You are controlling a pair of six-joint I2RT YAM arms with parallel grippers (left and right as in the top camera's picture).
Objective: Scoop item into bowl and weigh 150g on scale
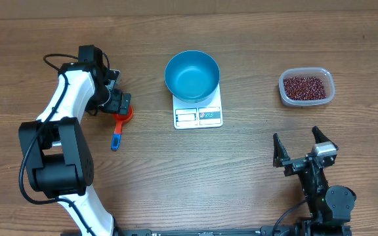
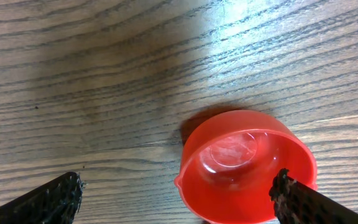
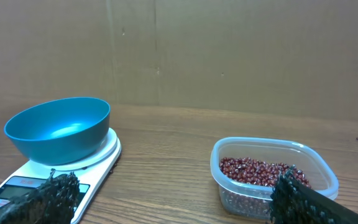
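The left gripper [image 2: 178, 183] is wide open. It hangs right over a small red plastic scoop with a blue handle [image 1: 119, 126]. The scoop's red cup sits on the brown wooden table [image 1: 241, 190], partly under one jaw. I cannot tell if that jaw touches it.

In the middle, the round deep blue bowl [image 1: 191, 75] stands on the flat white scale [image 1: 199, 117].

To the right, the tiny dark red beans [image 1: 305, 86] lie in a clear plastic tub [image 1: 329, 92], well apart from the bowl. The right gripper [image 1: 296, 136] is wide open too and holds nothing. The tub is out in front of its jaws, not between them.
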